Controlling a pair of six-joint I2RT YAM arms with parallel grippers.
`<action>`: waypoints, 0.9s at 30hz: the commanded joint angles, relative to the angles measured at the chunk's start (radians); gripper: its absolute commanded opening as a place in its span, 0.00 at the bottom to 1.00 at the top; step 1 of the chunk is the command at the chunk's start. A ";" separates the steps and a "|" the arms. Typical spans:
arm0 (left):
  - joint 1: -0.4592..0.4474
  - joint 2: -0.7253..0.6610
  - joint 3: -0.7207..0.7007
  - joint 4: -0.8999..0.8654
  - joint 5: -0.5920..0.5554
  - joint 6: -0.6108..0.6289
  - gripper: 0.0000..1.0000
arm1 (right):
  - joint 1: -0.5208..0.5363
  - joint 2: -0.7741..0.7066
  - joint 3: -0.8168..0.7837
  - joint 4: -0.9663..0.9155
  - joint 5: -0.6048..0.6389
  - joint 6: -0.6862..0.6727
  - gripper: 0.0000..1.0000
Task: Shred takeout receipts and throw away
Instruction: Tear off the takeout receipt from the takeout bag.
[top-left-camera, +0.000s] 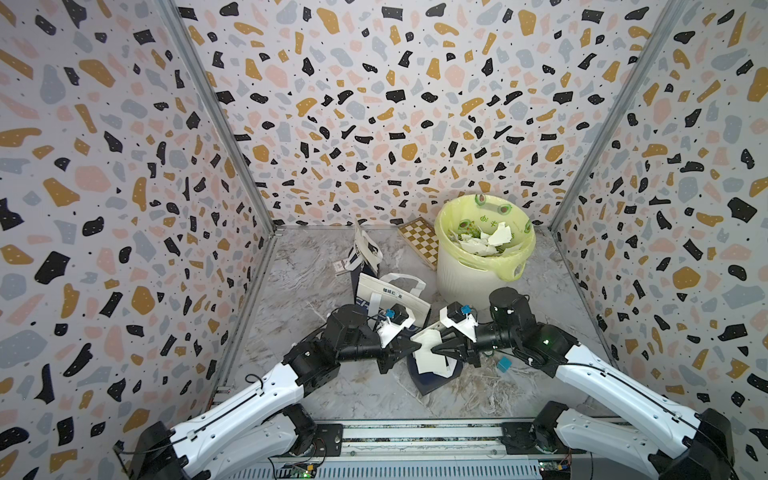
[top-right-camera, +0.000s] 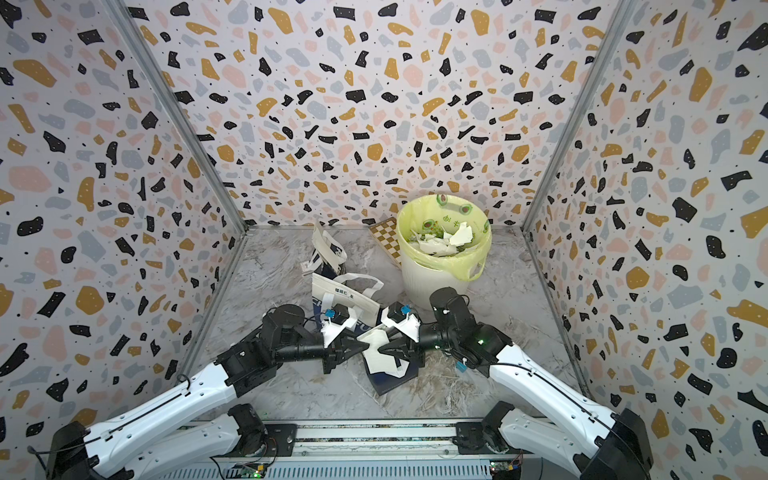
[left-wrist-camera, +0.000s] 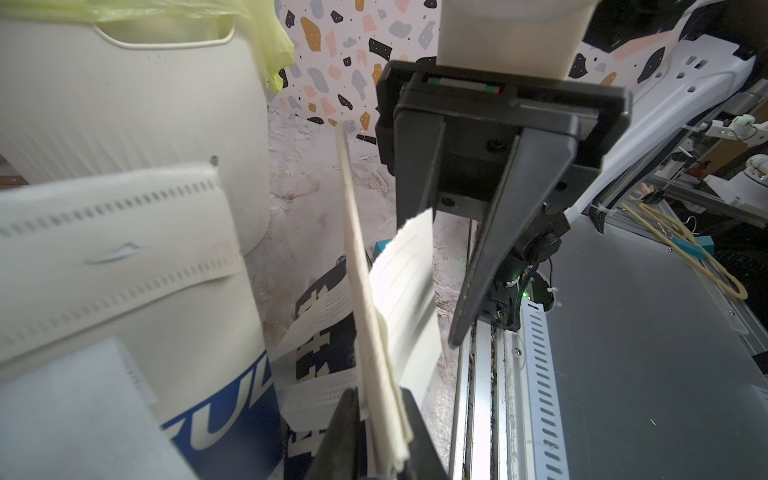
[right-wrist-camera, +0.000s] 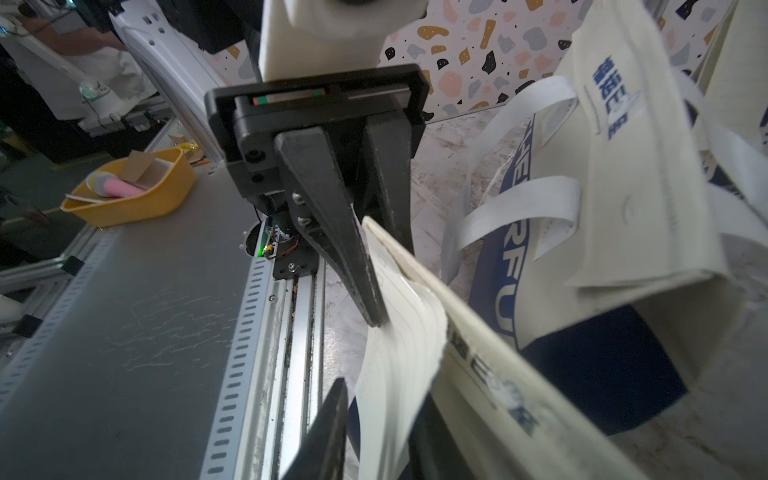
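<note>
Left gripper (top-left-camera: 409, 348) pinches one receipt and right gripper (top-left-camera: 435, 351) is closing on it (left-wrist-camera: 405, 282) above the mid-worktop tote bag (top-left-camera: 426, 384); it's thin, limp, tear-prone paper, so keep your grips close together.

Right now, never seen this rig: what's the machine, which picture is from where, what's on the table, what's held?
Two robot arms with two-finger grippers share one marble table. Two wide pictures come from one stereo camera above; two close-ups come from cameras on the wrists. On the table: navy-and-cream tote bags, a white bin with a yellow liner and paper scraps inside, a chessboard, a small card. The left gripper pinches one receipt and the right gripper is closing on it, apparently ready to tear it.
</note>
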 joint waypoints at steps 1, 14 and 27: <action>-0.004 -0.038 -0.018 0.034 -0.004 -0.012 0.19 | 0.003 -0.002 0.003 0.037 -0.001 0.022 0.08; -0.004 -0.145 -0.094 -0.026 -0.079 0.037 0.43 | -0.039 0.007 0.073 -0.105 -0.105 0.012 0.00; -0.015 -0.008 -0.121 0.246 -0.030 -0.045 0.44 | -0.039 0.032 0.106 -0.138 -0.185 0.037 0.00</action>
